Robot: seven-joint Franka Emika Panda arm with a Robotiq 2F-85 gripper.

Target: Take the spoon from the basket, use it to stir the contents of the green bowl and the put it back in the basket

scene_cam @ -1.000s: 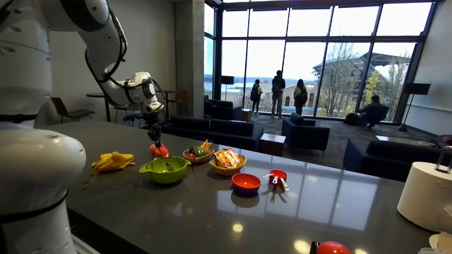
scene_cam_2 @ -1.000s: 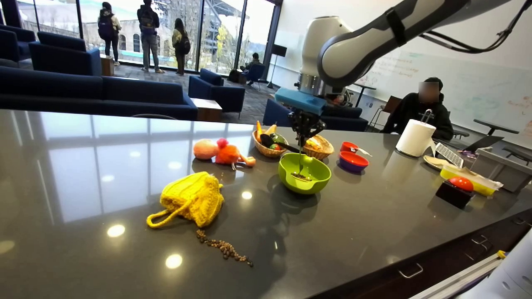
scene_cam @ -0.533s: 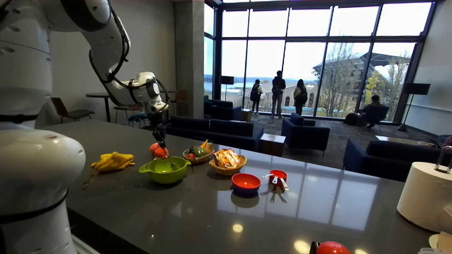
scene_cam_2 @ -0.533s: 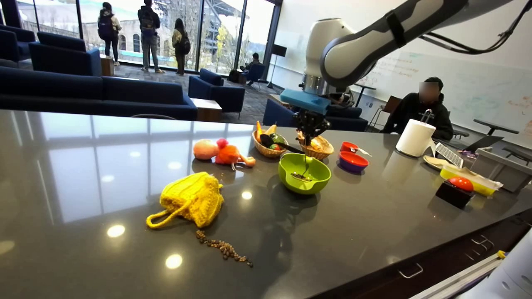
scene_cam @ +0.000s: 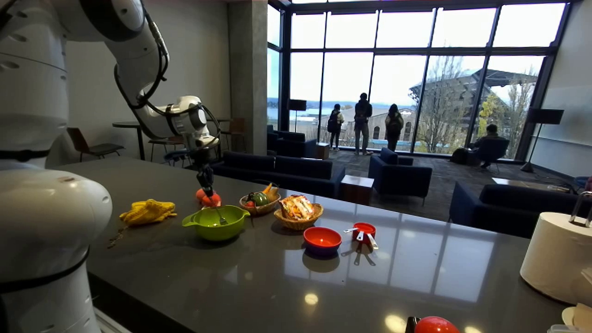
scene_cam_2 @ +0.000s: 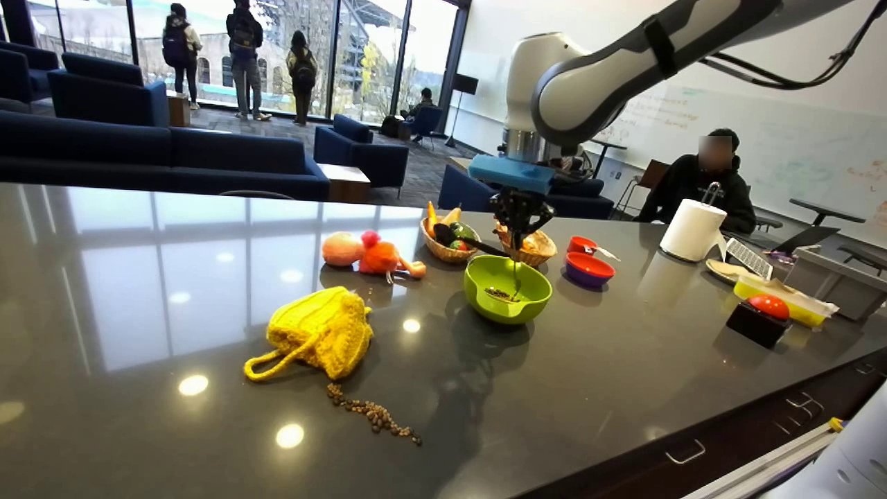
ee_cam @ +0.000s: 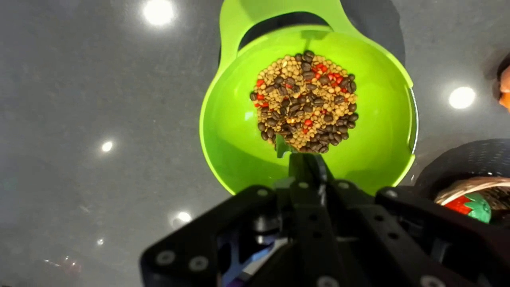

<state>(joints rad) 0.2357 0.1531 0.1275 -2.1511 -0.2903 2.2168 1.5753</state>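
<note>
Grains (ee_cam: 305, 103) lie in a round heap on the floor of the green bowl (ee_cam: 227, 119), small tan rounds mixed with dark brown creased beans (ee_cam: 297, 107) and scattered red bits (ee_cam: 321, 67). The green bowl is lime-coloured and glossy, with a looped handle (ee_cam: 259, 8) on its rim and a shallow notch cut into its edge. Above it, the gripper (ee_cam: 307, 159) has its jaws drawn tight together around the upper part of a slim spoon (scene_cam: 222, 219), which slants down inside the green bowl. The spoon's lower end is at the border of the heap; whether it touches the grains I cannot tell, and its head is too small to make out clearly. Near the green bowl stands a vegetable basket (scene_cam: 264, 209) with a dark long-handled utensil (scene_cam_2: 444, 235) lying across it. In an exterior view, the tan-yellow woven basket (scene_cam: 298, 225) is to the right of the green bowl, a colourful item (scene_cam: 297, 206) inside. In both exterior views, a yellow knitted bag (scene_cam_2: 319, 333) lies left of the green bowl.
</note>
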